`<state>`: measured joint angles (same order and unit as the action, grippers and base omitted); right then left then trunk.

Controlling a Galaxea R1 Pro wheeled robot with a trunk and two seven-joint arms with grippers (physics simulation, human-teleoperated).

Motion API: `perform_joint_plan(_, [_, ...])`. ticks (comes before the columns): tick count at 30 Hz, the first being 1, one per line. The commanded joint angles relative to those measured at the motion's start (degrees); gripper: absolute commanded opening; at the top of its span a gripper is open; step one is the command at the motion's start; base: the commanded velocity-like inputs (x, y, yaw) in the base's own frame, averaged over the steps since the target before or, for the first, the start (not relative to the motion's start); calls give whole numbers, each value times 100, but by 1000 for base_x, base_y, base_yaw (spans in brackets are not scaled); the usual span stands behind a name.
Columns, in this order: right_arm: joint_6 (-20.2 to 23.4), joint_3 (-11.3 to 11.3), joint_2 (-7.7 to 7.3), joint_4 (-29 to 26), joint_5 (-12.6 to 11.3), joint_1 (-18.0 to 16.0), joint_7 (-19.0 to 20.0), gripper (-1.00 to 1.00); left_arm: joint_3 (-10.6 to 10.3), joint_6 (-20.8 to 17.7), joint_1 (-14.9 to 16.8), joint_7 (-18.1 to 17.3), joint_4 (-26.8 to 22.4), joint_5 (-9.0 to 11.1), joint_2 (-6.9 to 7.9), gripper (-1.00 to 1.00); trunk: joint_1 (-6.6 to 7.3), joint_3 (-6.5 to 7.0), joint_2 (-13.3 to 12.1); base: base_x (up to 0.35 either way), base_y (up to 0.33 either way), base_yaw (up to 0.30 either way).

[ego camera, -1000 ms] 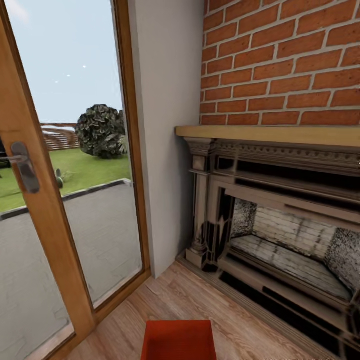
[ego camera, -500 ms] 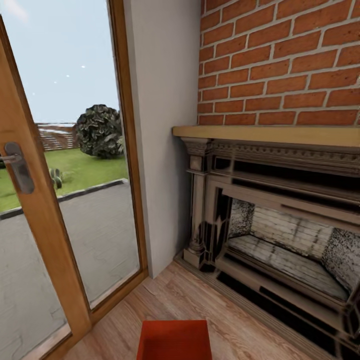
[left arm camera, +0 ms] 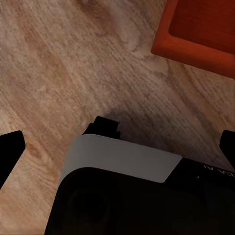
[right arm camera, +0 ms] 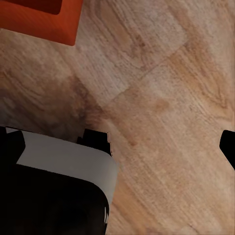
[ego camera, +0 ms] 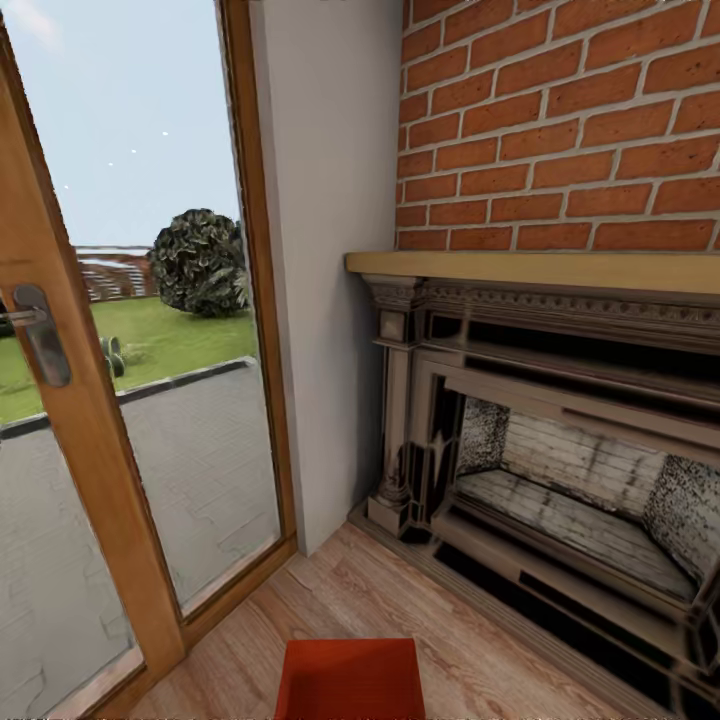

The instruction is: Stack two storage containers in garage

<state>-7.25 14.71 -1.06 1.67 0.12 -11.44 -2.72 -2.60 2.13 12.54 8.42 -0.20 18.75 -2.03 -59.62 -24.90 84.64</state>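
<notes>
While the head camera faces the living-room corner, one red-orange storage container (ego camera: 350, 680) sits on the light wood-plank floor (ego camera: 480, 640) at the bottom edge of frame, cut off there, open top up. Bare planks run between its far rim and the brick fireplace (ego camera: 560, 470) ahead-right; the hearth base edge runs diagonally, apart from the bin. Wood-framed glass door (ego camera: 100, 420) ahead-left, pale wall strip (ego camera: 320, 270) between door and fireplace. Left wrist view: container corner (left arm camera: 203, 29) on the planks, clear of the robot base (left arm camera: 127, 191). Left gripper (left arm camera: 117, 147): dark fingertips at opposite frame edges, spread wide, nothing between. Right wrist view: another bin corner (right arm camera: 41, 17). Right gripper (right arm camera: 122, 147): likewise spread, holding nothing, only floor between the tips.
</notes>
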Motion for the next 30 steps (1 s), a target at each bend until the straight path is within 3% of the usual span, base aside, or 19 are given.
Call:
perform_joint_plan(1, [-31, 32, 1, 18, 0, -7, -19, 100, -27, 17, 3, 17, 3, 63, -4, 100, 1, -6, 4, -125, 129, 0])
perform_joint_plan(5, [-33, 32, 1, 18, -3, -7, -18, 100, -30, 23, 3, 12, 3, 319, 4, 100, 1, -6, 4, -77, 78, 0])
perform_joint_plan(8, [-38, 32, 1, 18, -3, -7, -18, 100, -30, 24, 3, 11, 3, 375, 8, 100, 1, -6, 4, -16, 16, 0])
perform_joint_plan(30, [-31, 40, 1, 18, 23, -8, -10, 100, -30, 24, 1, 6, 3, 401, 10, 100, 1, -6, 4, -1, 1, 0])
